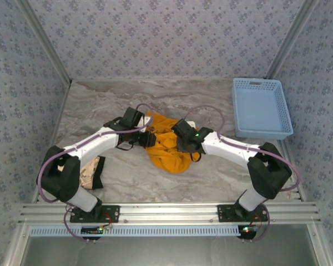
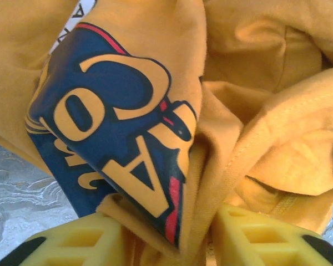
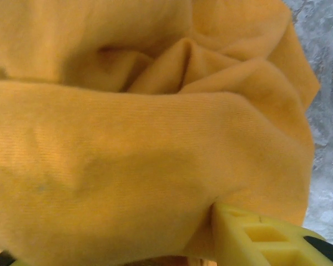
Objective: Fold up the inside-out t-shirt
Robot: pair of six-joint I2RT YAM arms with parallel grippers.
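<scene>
The crumpled inside-out t-shirt [image 1: 167, 149] lies mid-table [image 1: 222, 173], its left side between the left pincer's part-open fingers, while at its right side cloth hides whether the right pincer [image 1: 181, 145] grips.

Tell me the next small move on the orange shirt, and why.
Probably close and lift the left end effector, which is still part open around fabric beside the dark graphic, and draw it away from the right end effector: the t-shirt lies bunched in a heap, nothing spread flat.

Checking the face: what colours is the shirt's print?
Print: navy, yellow letters, red trim; left wrist view.
</scene>
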